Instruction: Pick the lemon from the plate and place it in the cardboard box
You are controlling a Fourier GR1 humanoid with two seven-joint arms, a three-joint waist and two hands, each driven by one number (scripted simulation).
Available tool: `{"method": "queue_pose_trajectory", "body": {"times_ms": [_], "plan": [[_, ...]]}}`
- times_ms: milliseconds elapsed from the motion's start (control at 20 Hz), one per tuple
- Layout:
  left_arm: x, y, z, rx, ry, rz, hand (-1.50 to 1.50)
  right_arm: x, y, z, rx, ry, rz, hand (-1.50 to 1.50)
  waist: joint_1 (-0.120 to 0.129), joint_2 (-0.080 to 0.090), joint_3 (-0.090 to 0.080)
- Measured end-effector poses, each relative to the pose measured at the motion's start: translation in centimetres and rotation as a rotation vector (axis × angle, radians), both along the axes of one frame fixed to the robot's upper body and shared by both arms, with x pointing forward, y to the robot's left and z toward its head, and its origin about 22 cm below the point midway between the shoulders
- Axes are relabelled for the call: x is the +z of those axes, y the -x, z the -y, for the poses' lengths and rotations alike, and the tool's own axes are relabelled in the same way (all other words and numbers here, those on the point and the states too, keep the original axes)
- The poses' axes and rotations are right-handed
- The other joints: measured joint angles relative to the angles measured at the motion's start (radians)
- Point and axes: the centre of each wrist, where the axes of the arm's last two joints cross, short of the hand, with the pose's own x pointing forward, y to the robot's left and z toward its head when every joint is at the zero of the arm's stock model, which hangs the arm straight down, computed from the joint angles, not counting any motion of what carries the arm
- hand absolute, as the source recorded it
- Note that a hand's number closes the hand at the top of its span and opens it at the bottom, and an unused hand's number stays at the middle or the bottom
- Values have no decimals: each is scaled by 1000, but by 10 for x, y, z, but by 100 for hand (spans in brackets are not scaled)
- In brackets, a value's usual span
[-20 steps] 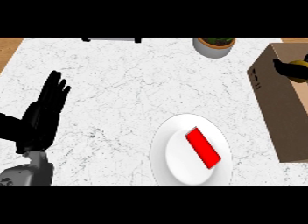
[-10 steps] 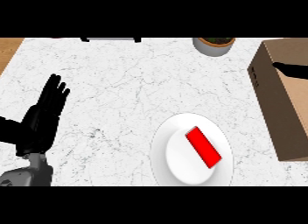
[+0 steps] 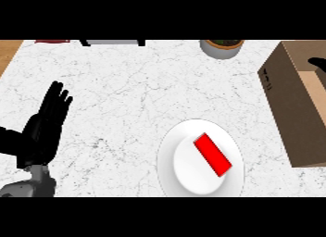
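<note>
The white plate point(image 3: 183, 171) lies at the front centre of the counter with only a flat red block point(image 3: 213, 154) on it. No lemon shows anywhere in the view. The open cardboard box point(image 3: 283, 99) stands at the right edge, its inside partly cut off by the frame. A small black part of my right hand point(image 3: 323, 64) pokes in over the box's far end at the right edge; the rest is out of view. My left hand point(image 3: 41, 129) rests open at the left, fingers straight and pointing up, holding nothing.
A grey pot with dark soil point(image 3: 222, 47) stands at the back, left of the box. Dark items point(image 3: 111, 42) line the far edge. The marble top ends at a wooden strip point(image 3: 0, 58) on the left.
One second ago my right hand hung over the box with a yellow lemon in it. It has since drawn back toward the right edge, and the lemon no longer shows. The left hand has not moved.
</note>
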Motion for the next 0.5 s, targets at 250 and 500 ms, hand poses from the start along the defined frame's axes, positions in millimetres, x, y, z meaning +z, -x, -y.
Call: {"method": "queue_pose_trajectory", "body": {"times_ms": [250,500], "plan": [[5,-1,1,-1,0,0,0,3,22,32,5,-156,124,-150,1,1,0],[7,0,1,4,0,1,0,-16,55,55,-20,-204,206,-150,3,2,-1]]}}
